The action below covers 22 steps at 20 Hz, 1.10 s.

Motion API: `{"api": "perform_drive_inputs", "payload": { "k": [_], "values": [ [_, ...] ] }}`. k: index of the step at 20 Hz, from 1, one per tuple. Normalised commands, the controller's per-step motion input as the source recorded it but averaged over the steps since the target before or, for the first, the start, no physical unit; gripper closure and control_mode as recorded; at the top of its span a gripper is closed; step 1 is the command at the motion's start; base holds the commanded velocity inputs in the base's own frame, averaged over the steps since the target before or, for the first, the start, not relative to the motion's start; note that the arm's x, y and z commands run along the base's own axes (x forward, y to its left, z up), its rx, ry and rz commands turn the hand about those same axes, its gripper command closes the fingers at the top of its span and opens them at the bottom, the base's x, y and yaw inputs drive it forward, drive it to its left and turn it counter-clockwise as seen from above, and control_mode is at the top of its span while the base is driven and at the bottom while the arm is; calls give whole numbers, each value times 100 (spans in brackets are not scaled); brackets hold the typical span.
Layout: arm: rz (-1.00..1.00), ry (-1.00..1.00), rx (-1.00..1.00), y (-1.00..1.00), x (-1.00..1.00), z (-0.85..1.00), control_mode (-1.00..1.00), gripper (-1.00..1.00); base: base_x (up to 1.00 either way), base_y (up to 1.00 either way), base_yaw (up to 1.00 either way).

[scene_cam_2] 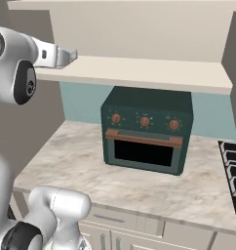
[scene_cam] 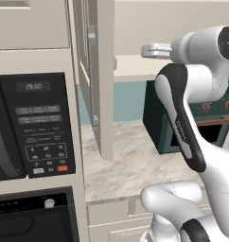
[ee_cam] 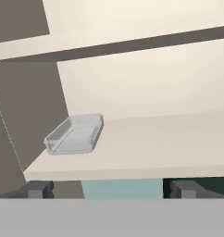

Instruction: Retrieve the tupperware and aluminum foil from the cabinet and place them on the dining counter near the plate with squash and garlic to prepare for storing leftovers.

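Nearest the hand camera: two dark fingertips [ee_cam: 39, 189] at 7 and 5 o'clock of the hand view, spread wide, nothing between them. Gripper [ee_cam: 111, 190] empty, level with the front lip of the cabinet [ee_cam: 146, 146] shelf, not touching it. Beyond, at 10 o'clock from the gap, the tupperware [ee_cam: 75, 134]: shallow, translucent grey, rounded corners, resting flat on the pale shelf near its left end, close to the grey side wall, well apart from the fingertips. Below the shelf edge, a strip of teal backsplash [ee_cam: 121, 189].

From the right base view: gripper [scene_cam_2: 66, 55] at 10 o'clock, pointing in over the shelf edge. Under the shelf, a dark green toaster oven [scene_cam_2: 147, 129] with three orange knobs, standing on a marbled counter [scene_cam_2: 66, 161], black stove grates [scene_cam_2: 233, 171] at 3 o'clock.

From the left base view: open cream cabinet door [scene_cam: 95, 75] at 12 o'clock, black microwave [scene_cam: 33, 125] at 9 o'clock.
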Motion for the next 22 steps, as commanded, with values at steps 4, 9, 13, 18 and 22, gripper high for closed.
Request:
{"api": "perform_drive_inputs", "payload": {
  "k": [4, 9, 13, 18, 22],
  "values": [
    [0, 1, 0, 18, 65, -32, -100, -100, 0, 0, 0],
    [0, 5, 0, 30, 71, -19, -100, -100, 0, 0, 0],
    [0, 9, 0, 30, 69, -1, -100, -100, 0, 0, 0],
    [0, 10, 0, 27, 63, 0, -100, -100, 0, 0, 0],
    [0, 7, 0, 16, 54, -1, -100, -100, 0, 0, 0]
  ]
}}
